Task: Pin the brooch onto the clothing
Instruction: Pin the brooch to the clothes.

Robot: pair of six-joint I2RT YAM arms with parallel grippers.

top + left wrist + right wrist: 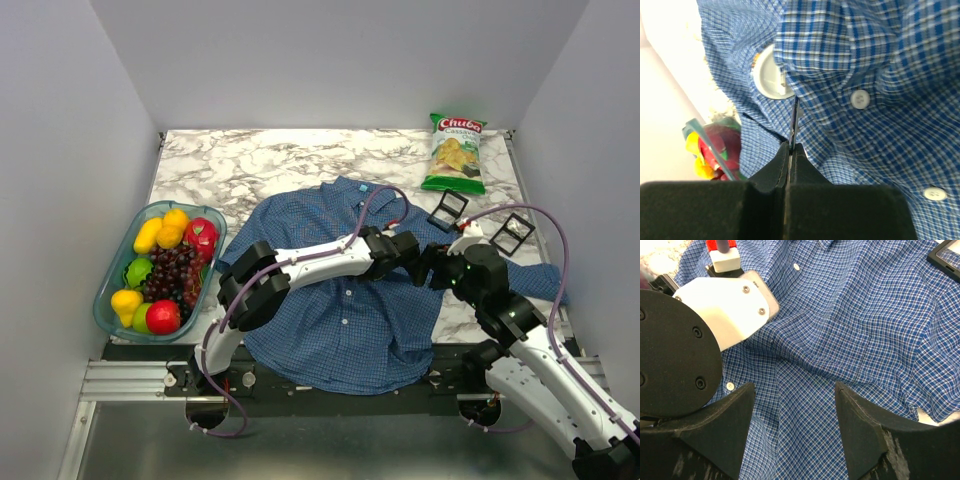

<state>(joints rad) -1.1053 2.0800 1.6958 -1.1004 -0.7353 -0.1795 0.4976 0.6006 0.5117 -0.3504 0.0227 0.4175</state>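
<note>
Left tool: matte black fingers pressed flat together, clamped on a thin dark pin.
Pin: straight and slim, rising from the fingertips to a smooth white round disc, the brooch.
Brooch: half tucked under a fold of the shirt, touching the fabric; how it is joined to the cloth cannot be told.
Right tool: two broad black wedge-shaped fingers spread wide apart, gripping nothing, with rumpled cloth below the gap.
Shirt: soft blue fine-check weave, lying front up in the middle of the counter, collar to the far side, near hem hanging over the near edge, right sleeve running off to the right.
Buttons: small, white, glossy and round, sewn in a row down the front.
Left arm: its smooth white housing with small screws lies just left of the right tool, above the shirt.
Counter: white marble pattern with grey veins.
Fruit tub: translucent teal, rounded corners, at the left edge, holding yellow, red and green fruit and dark grapes.
Snack bag: glossy green, at the far right.
Frames: two small black squares, right of the collar.
</note>
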